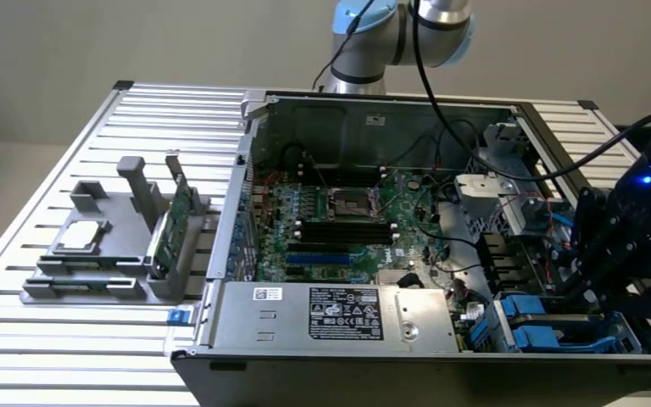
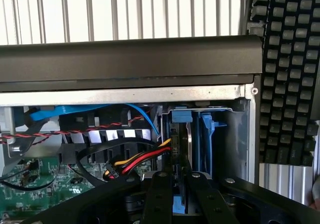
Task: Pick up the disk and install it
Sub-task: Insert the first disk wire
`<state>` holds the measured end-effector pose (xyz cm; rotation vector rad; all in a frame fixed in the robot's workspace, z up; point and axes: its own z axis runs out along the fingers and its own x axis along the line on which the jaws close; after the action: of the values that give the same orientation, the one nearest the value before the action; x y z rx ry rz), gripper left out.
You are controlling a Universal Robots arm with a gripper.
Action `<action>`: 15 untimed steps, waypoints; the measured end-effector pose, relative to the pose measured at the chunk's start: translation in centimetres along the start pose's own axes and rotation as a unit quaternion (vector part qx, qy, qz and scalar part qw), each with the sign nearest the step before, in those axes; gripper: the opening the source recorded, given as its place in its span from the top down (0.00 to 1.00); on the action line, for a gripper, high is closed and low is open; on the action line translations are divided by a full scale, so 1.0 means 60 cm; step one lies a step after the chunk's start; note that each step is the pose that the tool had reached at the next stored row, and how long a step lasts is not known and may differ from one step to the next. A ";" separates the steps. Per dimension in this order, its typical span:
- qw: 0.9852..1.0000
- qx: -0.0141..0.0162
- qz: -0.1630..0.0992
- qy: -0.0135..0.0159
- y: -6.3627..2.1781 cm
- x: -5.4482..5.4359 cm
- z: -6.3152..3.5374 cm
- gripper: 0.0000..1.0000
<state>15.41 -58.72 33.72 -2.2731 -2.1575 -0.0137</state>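
jaws [image 2: 176, 196]: I'm seeing them clenching the disk [image 2: 176, 144] | disk: standing on edge, sitting in the blue drive bay [image 2: 207, 139] at the computer case's [image 1: 303, 356] corner | case: lying open on the slatted counter [image 1: 65, 356]

The silver-and-light-blue jointed robot arm [image 1: 399, 38] rises at the far side of the exterior view, and its black wrist assembly [image 1: 631, 242] hangs low at the exterior view's right. In the wrist view the black metal claw [image 2: 181, 194] points away from the camera, its 2 perforated black fingers [image 2: 159, 196] drawn close together with a narrow gap between them.
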 end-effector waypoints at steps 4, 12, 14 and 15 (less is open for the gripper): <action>1.000 0.000 0.000 -0.001 0.000 0.002 0.001 0.84; 1.000 0.000 0.000 -0.003 0.002 0.003 0.003 0.84; 1.000 0.000 0.000 -0.003 0.002 0.003 0.005 0.84; 1.000 0.000 0.000 -0.003 0.002 0.003 0.006 0.84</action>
<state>15.56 -58.53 33.34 -2.2762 -2.1605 -0.0074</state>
